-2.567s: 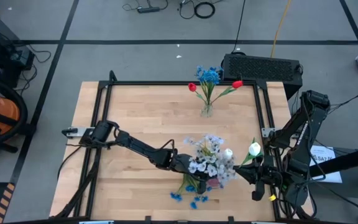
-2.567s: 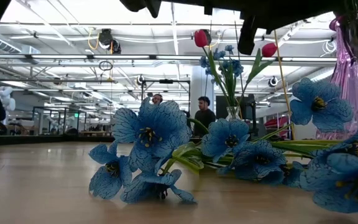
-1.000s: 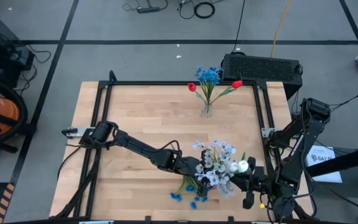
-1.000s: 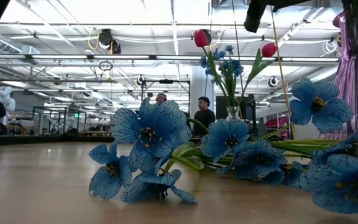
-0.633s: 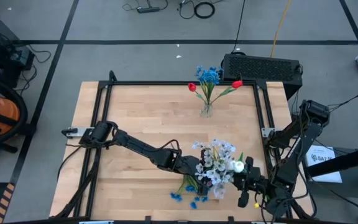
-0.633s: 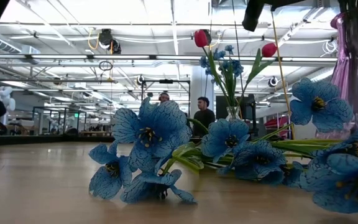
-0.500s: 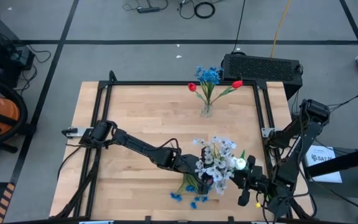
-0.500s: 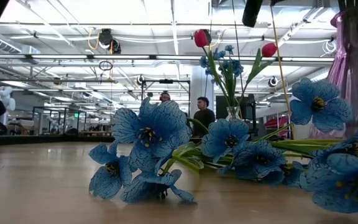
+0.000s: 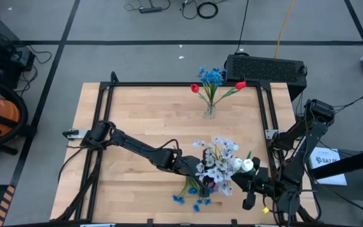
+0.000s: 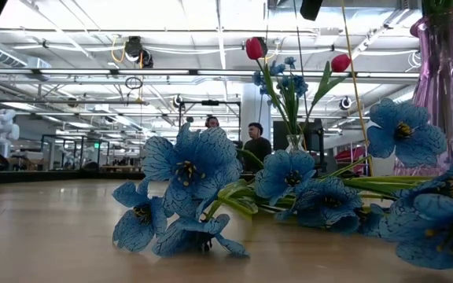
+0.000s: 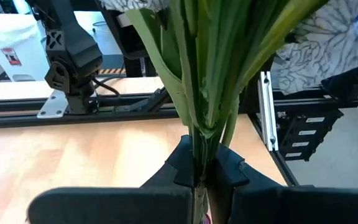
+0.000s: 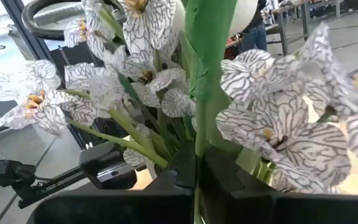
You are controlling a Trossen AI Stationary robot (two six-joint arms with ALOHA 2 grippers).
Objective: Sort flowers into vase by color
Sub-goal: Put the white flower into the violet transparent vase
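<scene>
A purple glass vase (image 10: 445, 94) stands near the table's near edge, right of the middle, and shows as a pink spot (image 9: 212, 185) from above. A bunch of pale lavender-white flowers (image 9: 214, 157) rises over it. My left gripper (image 9: 193, 169) is shut on that bunch's stems. Right of the bunch, my right gripper (image 9: 243, 181) is shut on the stem of a white tulip (image 9: 247, 165). Several blue flowers (image 9: 194, 200) lie loose on the table in front of the vase. Where the tulip's stem ends is hidden. My left gripper pinches the bunched green stems (image 11: 199, 163) between its two fingers, low on the bunch, coming nearly level from the table's left, across the stems. The stems stand upright and run down past the fingers toward the vase. My right gripper pinches the tulip's single green stem (image 12: 196, 146) between its two fingers, below the leaves. The fingers come level from the table's right and lie across the stem. The tulip stands upright above them, close against the lavender-white blooms.
A small clear vase (image 9: 210, 112) stands at the far middle, holding blue flowers (image 9: 211, 75) and two red tulips (image 9: 195, 88). A black frame (image 9: 266, 113) rims the table. People stand in the room behind (image 10: 254, 141). Bare wood lies at the left.
The purple vase has straightened and stands more upright in the low view. The dark gripper part at the top of that view has risen almost out of the picture. My left gripper has closed on its stems, my right gripper stays shut on its stem, and the white tulip stays beside the bunch.
</scene>
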